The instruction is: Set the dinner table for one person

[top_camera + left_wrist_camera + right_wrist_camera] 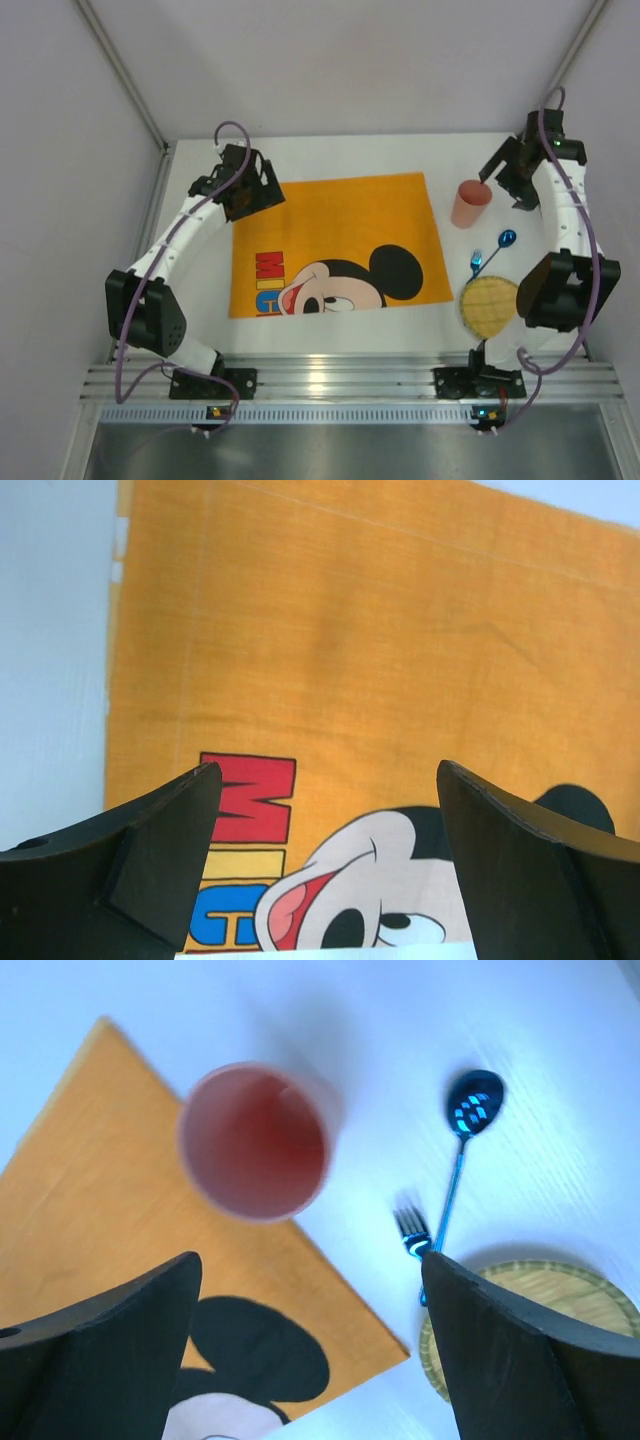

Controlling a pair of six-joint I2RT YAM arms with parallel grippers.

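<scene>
**Table setting, 8 entries, all placed against the placemat**

1. Placemat [335, 245]: orange cloth with a cartoon mouse print, lying flat.
2. Dinner table [340, 155]: white and flat. It lies under the placemat and shows bare on all 4 sides of it. A ribbed aluminium rail [350, 378] runs along the edge past the placemat's near side.
3. Cup [470, 203]: 1, pink, upright with its mouth up, on bare table just off the placemat's far right corner. It is blurred in the right wrist view.
4. Spoon [500, 245]: 1, blue, right of the placemat, its bowl towards the far side.
5. Fork [477, 262]: 1, blue, between the spoon and the placemat's right edge.
6. Plate [488, 305]: 1, round, tan with a green rim, beside the placemat's near right corner and partly hidden by the right arm.
7. Left gripper [328, 775]: over the placemat's far left corner, its 2 fingers spread wide and holding nothing.
8. Right gripper [310, 1260]: raised right of the placemat, beyond the cup, its fingers spread and gripping nothing.
</scene>
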